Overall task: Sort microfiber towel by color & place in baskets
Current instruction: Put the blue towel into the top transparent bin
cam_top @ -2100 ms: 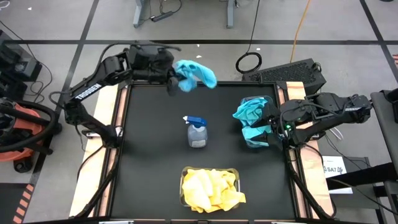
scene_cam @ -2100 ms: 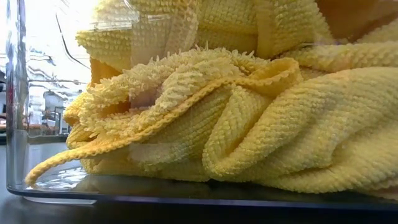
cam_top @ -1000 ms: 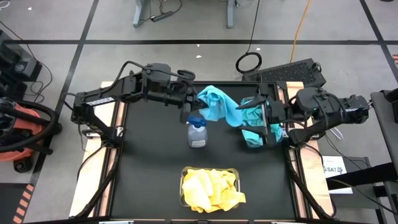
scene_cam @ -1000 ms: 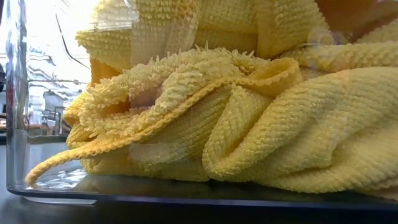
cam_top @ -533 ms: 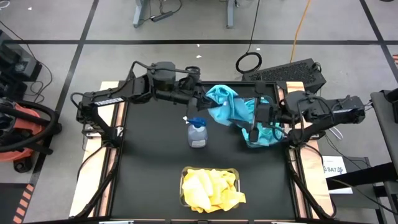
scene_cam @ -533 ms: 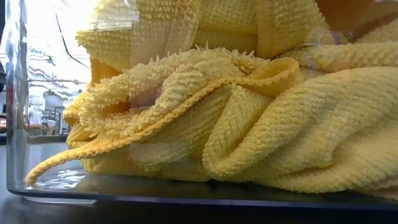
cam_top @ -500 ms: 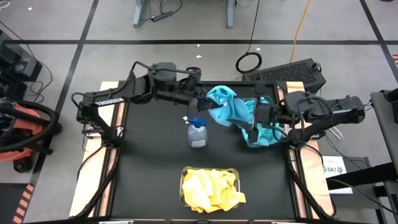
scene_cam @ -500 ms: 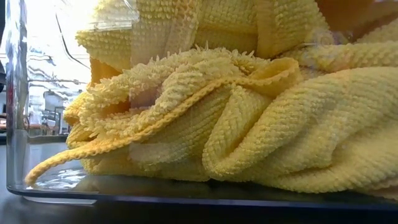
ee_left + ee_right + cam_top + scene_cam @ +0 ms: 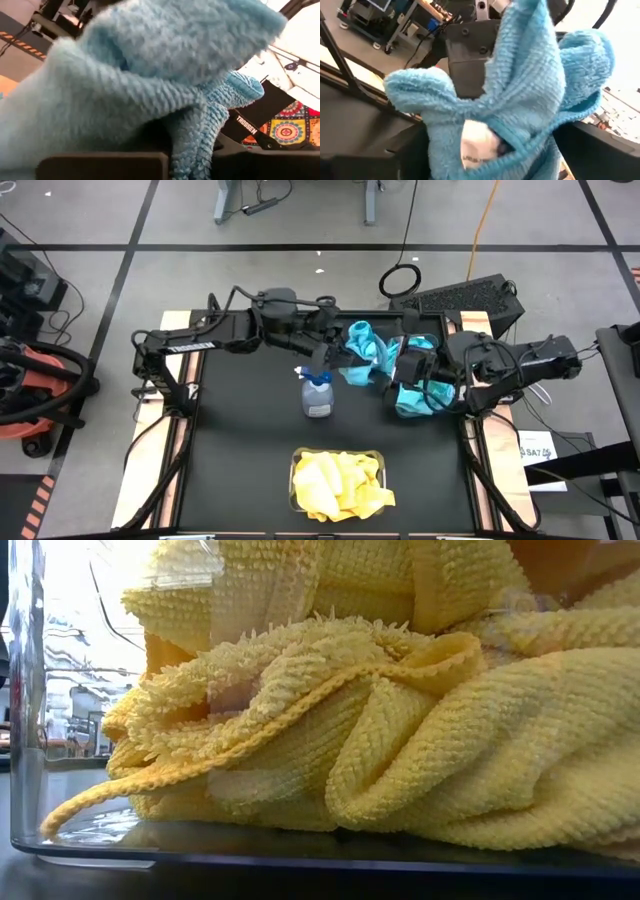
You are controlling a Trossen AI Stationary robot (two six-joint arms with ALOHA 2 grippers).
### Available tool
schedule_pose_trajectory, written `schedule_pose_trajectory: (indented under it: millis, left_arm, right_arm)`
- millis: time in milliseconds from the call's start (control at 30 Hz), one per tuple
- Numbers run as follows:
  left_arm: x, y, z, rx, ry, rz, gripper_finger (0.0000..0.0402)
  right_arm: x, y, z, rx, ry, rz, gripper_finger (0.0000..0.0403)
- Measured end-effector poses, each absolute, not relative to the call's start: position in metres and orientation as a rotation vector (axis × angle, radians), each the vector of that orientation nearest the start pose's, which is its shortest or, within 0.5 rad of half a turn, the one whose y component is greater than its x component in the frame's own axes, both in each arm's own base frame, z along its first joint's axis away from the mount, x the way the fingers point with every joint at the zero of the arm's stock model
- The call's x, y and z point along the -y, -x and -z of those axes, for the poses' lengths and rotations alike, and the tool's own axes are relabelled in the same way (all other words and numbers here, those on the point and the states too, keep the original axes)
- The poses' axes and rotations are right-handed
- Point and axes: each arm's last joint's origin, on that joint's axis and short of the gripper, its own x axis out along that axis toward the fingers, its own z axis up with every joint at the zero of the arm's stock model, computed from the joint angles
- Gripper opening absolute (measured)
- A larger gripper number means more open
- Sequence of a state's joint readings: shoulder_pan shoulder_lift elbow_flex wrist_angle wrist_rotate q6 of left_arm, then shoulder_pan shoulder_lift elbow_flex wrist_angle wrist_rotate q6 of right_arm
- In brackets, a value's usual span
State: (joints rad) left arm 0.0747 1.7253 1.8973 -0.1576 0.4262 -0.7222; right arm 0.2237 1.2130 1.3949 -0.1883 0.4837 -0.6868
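Two baskets (image 9: 338, 480) (one yellow-filled), one spray bottle (image 9: 317, 393).

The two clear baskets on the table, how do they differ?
The near basket holds only yellow towels; the right-hand basket holds teal-blue towels. The near basket stands alone, while both grippers meet beside the right-hand basket over a teal towel. Both are transparent and stand upright.

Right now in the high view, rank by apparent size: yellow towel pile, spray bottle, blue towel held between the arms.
1. yellow towel pile, clearly the largest.
2. blue towel held in the left tool; it hangs above the table, closer to the camera, so its lead over the bottle is unsure.
3. spray bottle.
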Motion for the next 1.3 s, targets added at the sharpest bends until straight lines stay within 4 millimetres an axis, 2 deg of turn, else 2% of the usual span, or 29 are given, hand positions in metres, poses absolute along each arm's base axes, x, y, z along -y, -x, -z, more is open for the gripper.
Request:
schedule_pose_trajectory:
  millis: [100, 233, 400, 467, 600, 733, 800, 867, 1000, 1200, 1300]
  left_arm:
    - [-0.016, -0.392, -0.462, -0.117, 0.727, 0.327, 0.0049]
    - [-0.018, -0.392, -0.459, -0.115, 0.752, 0.234, 0.0097]
    - [-0.019, -0.392, -0.462, -0.095, 0.739, 0.256, 0.0192]
    - [-0.021, -0.393, -0.460, -0.105, 0.738, 0.259, 0.0233]
    - [-0.029, -0.391, -0.459, -0.127, 0.719, 0.277, 0.0304]
    - [-0.036, -0.390, -0.458, -0.146, 0.718, 0.301, 0.0343]
    - [-0.041, -0.383, -0.456, -0.207, 0.744, 0.301, 0.0350]
    - [-0.047, -0.374, -0.465, -0.181, 0.726, 0.299, 0.0351]
    - [-0.058, -0.360, -0.456, -0.305, 0.684, 0.209, 0.0352]
    - [-0.076, -0.341, -0.453, -0.384, 0.634, 0.098, 0.0352]
    - [-0.080, -0.338, -0.448, -0.437, 0.613, 0.074, 0.0352]
  right_arm:
    - [-0.042, -0.249, -0.452, -0.120, 0.702, 0.279, 0.0330]
    - [-0.043, -0.250, -0.450, -0.143, 0.705, 0.302, 0.0254]
    - [-0.044, -0.248, -0.448, -0.173, 0.727, 0.310, 0.0134]
    - [-0.045, -0.245, -0.446, -0.201, 0.739, 0.313, 0.0101]
    - [-0.043, -0.239, -0.446, -0.226, 0.736, 0.328, 0.0100]
    - [-0.040, -0.228, -0.442, -0.306, 0.712, 0.355, 0.0096]
    - [-0.034, -0.213, -0.435, -0.420, 0.713, 0.414, 0.0056]
    - [-0.030, -0.198, -0.437, -0.442, 0.641, 0.446, 0.0042]
    - [-0.025, -0.181, -0.417, -0.621, 0.554, 0.435, 0.0022]
    - [-0.019, -0.150, -0.404, -0.784, 0.372, 0.413, 0.0016]
    - [-0.020, -0.148, -0.395, -0.883, 0.308, 0.390, 0.0016]
